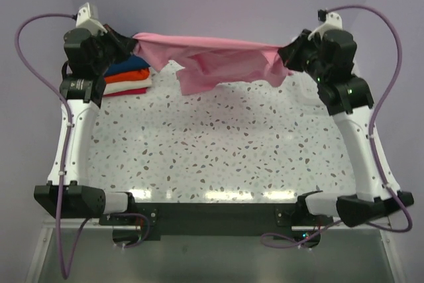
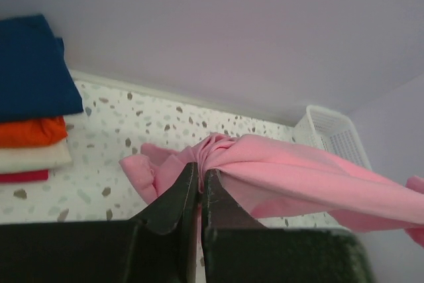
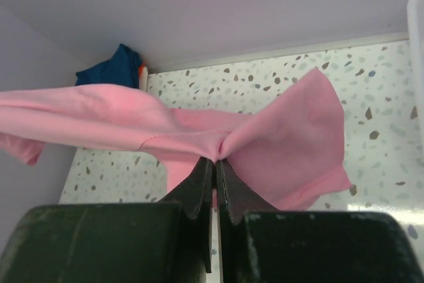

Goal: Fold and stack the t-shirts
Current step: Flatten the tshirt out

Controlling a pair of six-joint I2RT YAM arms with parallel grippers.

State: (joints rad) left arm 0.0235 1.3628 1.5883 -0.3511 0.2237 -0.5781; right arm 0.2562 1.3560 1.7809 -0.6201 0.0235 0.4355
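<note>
A light pink t-shirt [image 1: 212, 61] hangs stretched between both arms above the far side of the table, its middle sagging. My left gripper [image 1: 136, 46] is shut on the shirt's left end, bunched cloth [image 2: 225, 154] pinched at the fingertips [image 2: 187, 178]. My right gripper [image 1: 283, 54] is shut on the right end, with pink cloth [image 3: 291, 137] fanning out from its tips. A stack of folded t-shirts [image 1: 126, 77], navy blue on top, then orange, cream-white and red, lies at the far left, behind my left arm [image 2: 30, 71].
A white mesh basket [image 2: 334, 130] stands at the far right by the wall, hidden behind the right arm from above. The speckled tabletop [image 1: 218, 144] spreads out below the hanging shirt. Purple cables [image 1: 391, 38] loop beside both arms.
</note>
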